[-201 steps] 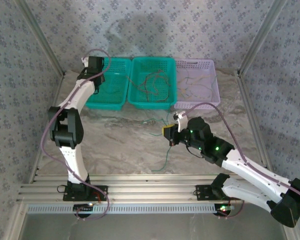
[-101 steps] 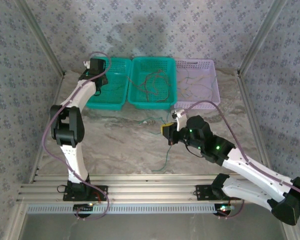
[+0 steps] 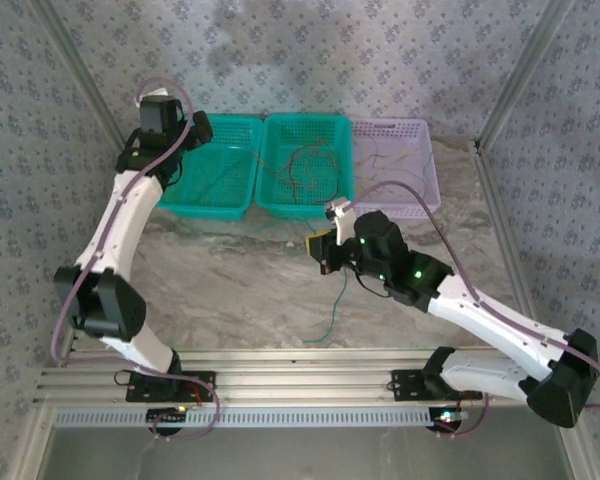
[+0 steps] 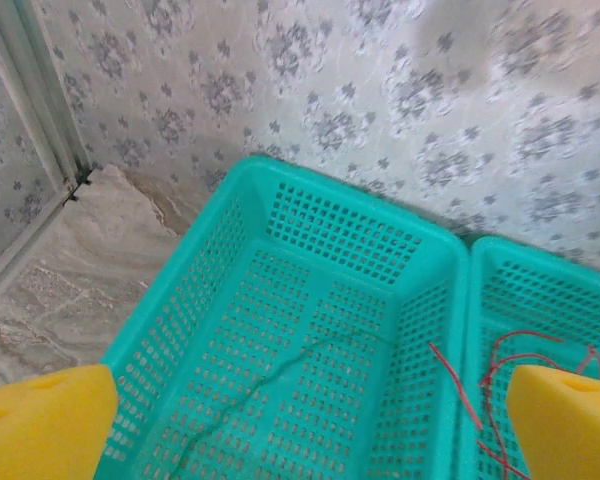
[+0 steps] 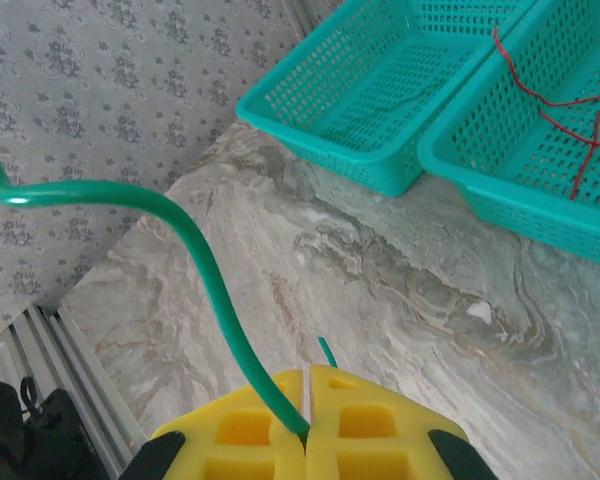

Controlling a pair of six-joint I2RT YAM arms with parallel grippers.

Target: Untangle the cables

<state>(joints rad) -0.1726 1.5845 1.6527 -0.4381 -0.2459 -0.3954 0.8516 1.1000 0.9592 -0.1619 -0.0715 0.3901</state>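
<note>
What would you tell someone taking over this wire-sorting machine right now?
Left claw: open, above the left teal plastic basket; one thin green wire lies in it.
Right claw: shut on a second green wire over the marble table.
Tangled thin red wires sit in the middle teal basket; faint pale wires in the lilac basket.
Left to do: place the held wire, separate the red ones.

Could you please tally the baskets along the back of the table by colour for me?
Teal baskets: 2, the left basket and the middle basket
Lilac baskets: 1, the right basket
Total: 3
</note>
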